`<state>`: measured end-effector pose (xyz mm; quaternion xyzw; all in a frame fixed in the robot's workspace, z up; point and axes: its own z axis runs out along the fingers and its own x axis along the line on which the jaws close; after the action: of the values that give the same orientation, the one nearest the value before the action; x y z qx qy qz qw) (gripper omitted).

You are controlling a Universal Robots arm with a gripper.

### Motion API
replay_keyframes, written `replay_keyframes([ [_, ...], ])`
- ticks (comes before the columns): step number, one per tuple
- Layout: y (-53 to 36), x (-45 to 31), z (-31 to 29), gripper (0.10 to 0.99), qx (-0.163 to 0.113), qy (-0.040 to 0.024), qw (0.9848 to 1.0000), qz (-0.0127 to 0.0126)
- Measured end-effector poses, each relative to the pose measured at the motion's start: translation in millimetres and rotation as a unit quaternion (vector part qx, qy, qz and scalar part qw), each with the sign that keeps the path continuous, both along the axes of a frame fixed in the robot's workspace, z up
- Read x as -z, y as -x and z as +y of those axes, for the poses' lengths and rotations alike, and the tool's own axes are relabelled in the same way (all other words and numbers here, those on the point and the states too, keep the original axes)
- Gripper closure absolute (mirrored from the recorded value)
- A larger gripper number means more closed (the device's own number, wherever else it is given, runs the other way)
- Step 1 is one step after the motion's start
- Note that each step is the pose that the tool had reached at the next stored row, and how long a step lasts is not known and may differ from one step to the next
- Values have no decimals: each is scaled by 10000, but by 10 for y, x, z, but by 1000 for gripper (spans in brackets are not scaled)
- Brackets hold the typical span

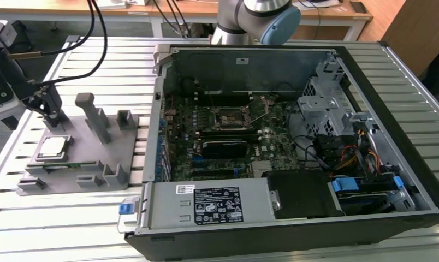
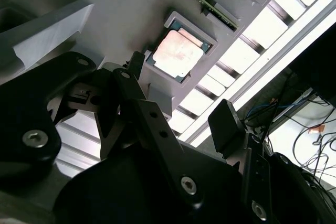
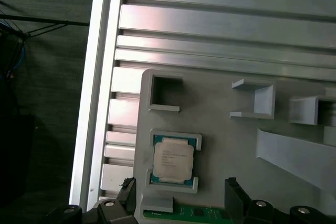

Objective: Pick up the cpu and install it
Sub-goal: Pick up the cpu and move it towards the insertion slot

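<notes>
Pincer (image 1: pixel 53 117) on the robot arm hung empty, its fingers (image 3: pixel 128 192) spread apart, above the grey fixture (image 1: pixel 84 164) that sat on the slatted metal table (image 1: pixel 30 229) at the exterior view's left. The cpu (image 1: pixel 54 146) lay flat and untouched, silver top up, in a square recess of that fixture. In the first wrist view the two fingers stood on either side of the recess, clear of the chip. A green circuit-board strip (image 3: pixel 178 214) sat in a slot just beside the cpu. Toward the exterior view's right, an open computer case (image 1: pixel 249 63) rested on the same table, well apart from the cpu, with its motherboard socket (image 1: pixel 228 117) exposed.
</notes>
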<state>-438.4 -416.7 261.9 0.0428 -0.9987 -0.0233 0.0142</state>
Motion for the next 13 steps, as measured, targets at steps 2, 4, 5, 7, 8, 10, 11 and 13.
replay_keyframes([
  [2,0,11,0,325,0,0,10000,-1],
  [4,0,21,0,325,0,-1,10000,-1],
  [5,0,28,0,325,0,-1,10000,-1],
  [7,0,46,0,325,0,0,10000,0],
  [8,0,60,0,325,1,2,10000,-1],
  [10,2,85,-1,325,7,5,10000,0],
  [11,5,97,0,325,10,5,10000,0],
  [13,15,118,0,325,19,6,10000,0],
])
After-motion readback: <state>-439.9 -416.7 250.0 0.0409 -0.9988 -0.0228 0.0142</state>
